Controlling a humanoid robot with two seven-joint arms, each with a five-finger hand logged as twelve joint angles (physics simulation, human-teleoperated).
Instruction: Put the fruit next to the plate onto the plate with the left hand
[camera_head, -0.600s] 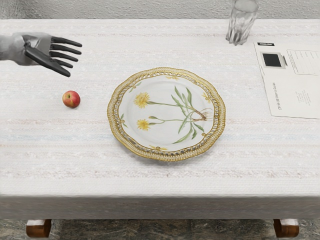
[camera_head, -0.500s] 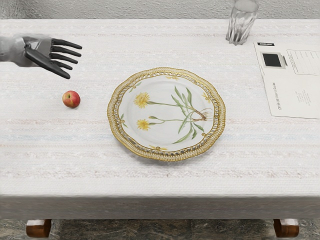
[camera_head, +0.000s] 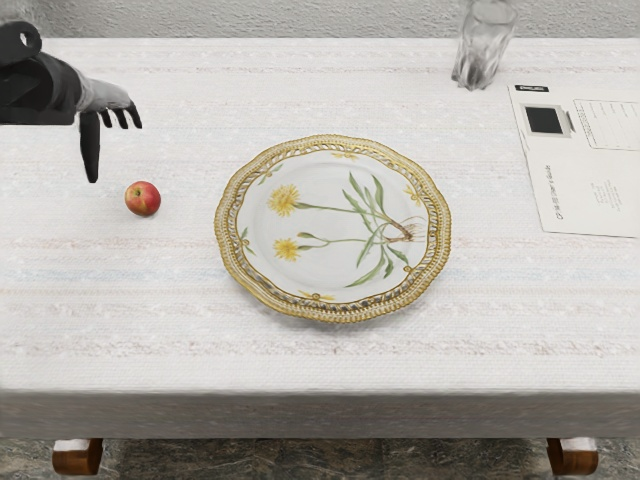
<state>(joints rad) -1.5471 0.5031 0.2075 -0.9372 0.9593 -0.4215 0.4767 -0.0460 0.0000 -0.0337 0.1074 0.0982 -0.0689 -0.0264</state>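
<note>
A: What lies on the woven tablecloth (camera_head: 320, 350)?
B: One smooth round apple (camera_head: 143, 198) near the left edge, beside one porcelain plate (camera_head: 229, 240) — gilt lattice rim, yellow flowers.
A: And the left hand (camera_head: 103, 105)?
B: Toward the far-left corner, apart from the apple — dark fingers (camera_head: 90, 150) loosely spread, holding nothing.

White-clothed table (camera_head: 320, 360), wooden feet (camera_head: 77, 456), dark mottled floor (camera_head: 320, 460).

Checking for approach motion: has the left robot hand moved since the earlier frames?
Yes. The left robot hand has turned fingers-down and drawn left, away from the plate.
</note>
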